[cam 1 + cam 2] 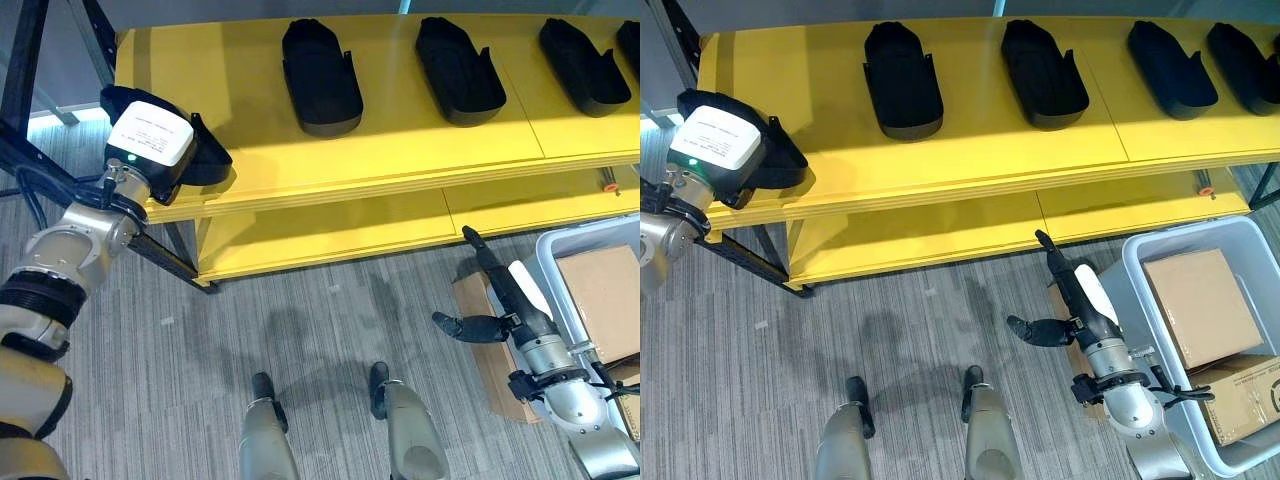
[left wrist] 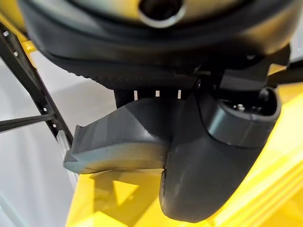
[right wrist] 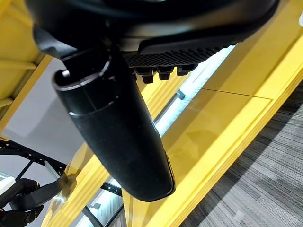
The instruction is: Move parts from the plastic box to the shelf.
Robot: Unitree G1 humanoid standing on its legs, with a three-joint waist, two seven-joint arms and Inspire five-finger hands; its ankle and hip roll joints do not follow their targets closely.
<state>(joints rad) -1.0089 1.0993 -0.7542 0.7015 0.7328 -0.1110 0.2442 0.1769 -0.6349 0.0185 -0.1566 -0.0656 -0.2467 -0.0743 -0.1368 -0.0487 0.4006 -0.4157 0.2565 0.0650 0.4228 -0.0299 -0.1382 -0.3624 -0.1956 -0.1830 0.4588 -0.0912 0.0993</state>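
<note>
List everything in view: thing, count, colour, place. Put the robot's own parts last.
Shelf: one, yellow, at least three tiers, ahead.
Parts on the shelf: four, black, in a row on a middle tier.
Part in hand: one, black, at that tier's left end.
Plastic box: one, grey, on the floor at right.
Cardboard boxes: two, brown, inside the plastic box.
Left hand: shut on the part in hand.
Right hand: open, beside the plastic box.

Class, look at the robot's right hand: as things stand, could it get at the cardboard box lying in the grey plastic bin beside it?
Probably yes. The right hand hangs open and empty just left of the grey plastic bin. The bin is open-topped, and nothing covers the cardboard box. The hand would have to lift over the bin's wall first.
</note>
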